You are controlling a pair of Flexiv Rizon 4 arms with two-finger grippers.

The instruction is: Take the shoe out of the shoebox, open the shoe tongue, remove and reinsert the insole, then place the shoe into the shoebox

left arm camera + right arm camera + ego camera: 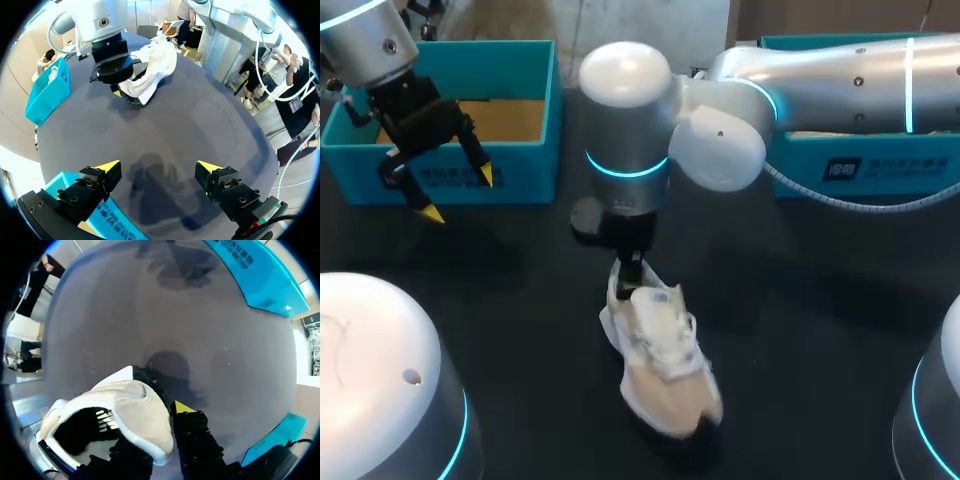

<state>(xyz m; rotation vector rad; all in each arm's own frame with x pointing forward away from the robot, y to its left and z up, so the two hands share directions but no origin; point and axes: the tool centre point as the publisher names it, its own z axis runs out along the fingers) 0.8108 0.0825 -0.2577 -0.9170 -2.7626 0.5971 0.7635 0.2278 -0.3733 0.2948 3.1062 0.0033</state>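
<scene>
A white and beige shoe (665,370) lies on the black table, toe toward the front. My right arm comes in from the right and its gripper (630,268) stands over the heel. In the right wrist view the white heel collar (135,410) sits pinched between the fingers of the right gripper (160,435), with one yellow tip showing and the other hidden under the collar. My left gripper (460,195) hangs open and empty in front of the left blue shoebox (450,170). In the left wrist view the left gripper (159,166) is far from the shoe (150,70).
A second blue box (860,165) stands at the back right, under my right arm. The left box's wall (100,220) lies just below my left fingers. Dark table surface lies open between my left gripper and the shoe.
</scene>
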